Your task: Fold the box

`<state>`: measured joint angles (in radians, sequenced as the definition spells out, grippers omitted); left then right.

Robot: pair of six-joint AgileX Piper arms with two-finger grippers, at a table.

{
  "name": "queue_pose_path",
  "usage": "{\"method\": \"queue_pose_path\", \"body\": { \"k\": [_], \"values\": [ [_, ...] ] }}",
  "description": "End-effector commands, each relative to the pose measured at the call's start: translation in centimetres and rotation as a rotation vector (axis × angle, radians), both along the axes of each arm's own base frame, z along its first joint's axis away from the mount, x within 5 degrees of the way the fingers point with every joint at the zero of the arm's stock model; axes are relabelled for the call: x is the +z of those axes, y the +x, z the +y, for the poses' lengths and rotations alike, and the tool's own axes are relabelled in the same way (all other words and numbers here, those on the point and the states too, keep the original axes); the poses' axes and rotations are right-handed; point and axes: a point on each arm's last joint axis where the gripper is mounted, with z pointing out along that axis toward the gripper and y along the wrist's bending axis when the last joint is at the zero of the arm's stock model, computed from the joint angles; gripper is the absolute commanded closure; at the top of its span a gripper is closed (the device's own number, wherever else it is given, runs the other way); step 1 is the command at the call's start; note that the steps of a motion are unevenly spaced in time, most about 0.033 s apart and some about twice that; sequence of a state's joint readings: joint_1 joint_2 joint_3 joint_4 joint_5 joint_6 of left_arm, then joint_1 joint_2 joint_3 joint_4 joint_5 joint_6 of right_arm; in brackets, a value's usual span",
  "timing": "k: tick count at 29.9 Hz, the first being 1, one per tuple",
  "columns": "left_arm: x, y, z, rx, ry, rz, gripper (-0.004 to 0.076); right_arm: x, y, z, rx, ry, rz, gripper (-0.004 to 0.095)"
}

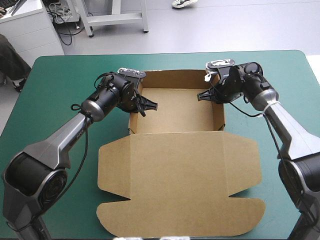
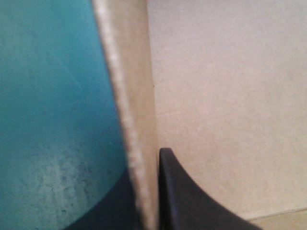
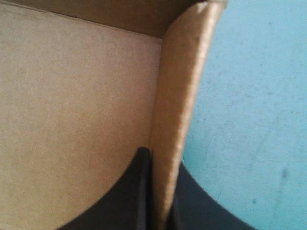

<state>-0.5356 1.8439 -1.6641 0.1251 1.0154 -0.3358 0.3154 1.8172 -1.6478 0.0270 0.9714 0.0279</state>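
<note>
Left claw (image 1: 148, 104) pinches the box's (image 1: 175, 112) raised left wall, one finger inside. Right claw (image 1: 204, 95) clamps the right wall; the lid (image 1: 180, 180) lies flat.

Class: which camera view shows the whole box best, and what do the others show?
The high view: the box lies whole, walls raised, lid flat. Wrist views show only one side wall each, pinched by the left gripper or right gripper.

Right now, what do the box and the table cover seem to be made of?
The box: brown cardboard, matte and uncoated; its cut edge looks rough and fibrous in the wrist views. The teal-green cover: likely a smooth mat or coated fabric, faintly scuffed; which is unclear.
</note>
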Motion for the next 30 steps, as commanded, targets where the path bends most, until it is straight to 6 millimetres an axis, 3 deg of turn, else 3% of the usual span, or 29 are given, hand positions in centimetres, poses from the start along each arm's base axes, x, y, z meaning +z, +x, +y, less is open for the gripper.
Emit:
{"method": "queue_pose_path", "body": {
  "k": [1, 10, 17, 20, 23, 28, 30],
  "values": [
    [2.7, 0.8, -0.4, -0.079, -0.128, -0.154, 0.0746, 1.2, -0.7, 1.2, 0.081, 0.058, 0.006, 0.0931],
    [0.1, 2.0, -0.3, -0.104, -0.067, -0.098, 0.0746, -1.0, 0.5, 1.7, 0.059, 0.070, 0.040, 0.0931],
    [-1.4, 2.2, -0.6, -0.100, -0.051, -0.034, 0.0739, -1.1, 0.5, 1.7, 0.064, 0.066, 0.042, 0.0924],
    [-1.5, 2.2, -0.5, -0.100, -0.046, -0.022, 0.0692, -1.2, 0.3, 1.7, 0.087, 0.050, 0.057, 0.0887],
    [-1.5, 2.2, -0.5, -0.100, -0.039, -0.020, 0.0577, -1.3, 0.2, 1.6, 0.096, 0.038, 0.071, 0.0765],
    [-0.9, 2.1, -0.4, -0.100, -0.035, -0.018, 0.0376, -1.3, 0.1, 1.6, 0.097, 0.038, 0.087, 0.0415],
    [-0.4, 2.1, -0.4, -0.095, -0.040, -0.022, 0.0330, -1.3, 0.0, 1.6, 0.098, 0.036, 0.094, 0.0283]
  ]
}}
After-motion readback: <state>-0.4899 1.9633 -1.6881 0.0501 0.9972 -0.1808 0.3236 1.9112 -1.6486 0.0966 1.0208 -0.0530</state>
